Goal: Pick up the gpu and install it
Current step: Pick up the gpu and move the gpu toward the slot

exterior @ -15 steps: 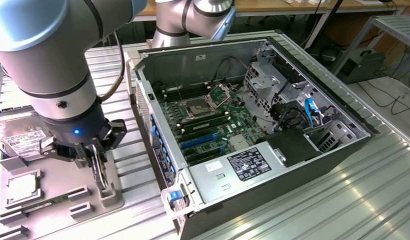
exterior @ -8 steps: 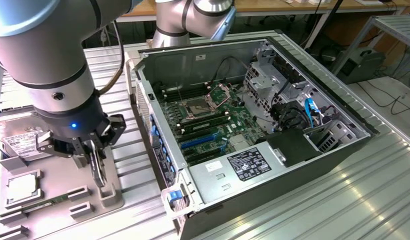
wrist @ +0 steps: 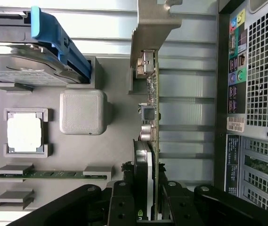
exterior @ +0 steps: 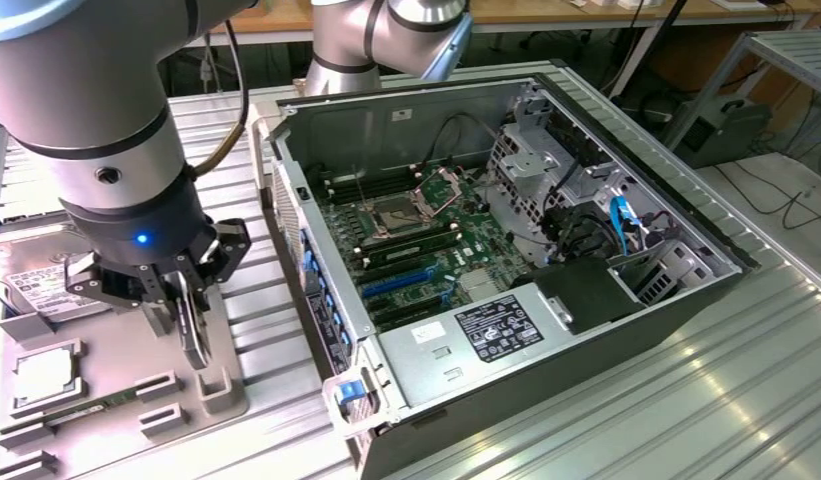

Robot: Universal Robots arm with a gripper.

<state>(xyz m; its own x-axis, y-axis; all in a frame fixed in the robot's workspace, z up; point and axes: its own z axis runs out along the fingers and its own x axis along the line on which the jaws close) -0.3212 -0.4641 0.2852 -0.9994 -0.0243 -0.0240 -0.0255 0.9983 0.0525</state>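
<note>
The gpu (wrist: 153, 101) shows edge-on in the wrist view, a thin green-edged card with a silvery bracket (wrist: 152, 28) at its far end. My gripper (wrist: 148, 193) is shut on it, one black finger on each face of the card. In the exterior view the gripper (exterior: 183, 300) hangs over the grey parts tray (exterior: 117, 340) at the exterior view's left. There the gpu (exterior: 194, 340) stands on edge between the fingers, just above a grey holder block. Whether its lower edge still touches the tray I cannot tell.
The open computer case (exterior: 517, 250) lies at the exterior view's right, motherboard and blue slots (exterior: 397, 282) exposed. On the tray are a hard drive (wrist: 25, 70) with a blue clip, a processor (wrist: 24, 134) and a memory stick (wrist: 53, 174). The case's rear grille (wrist: 261, 94) is beside the card.
</note>
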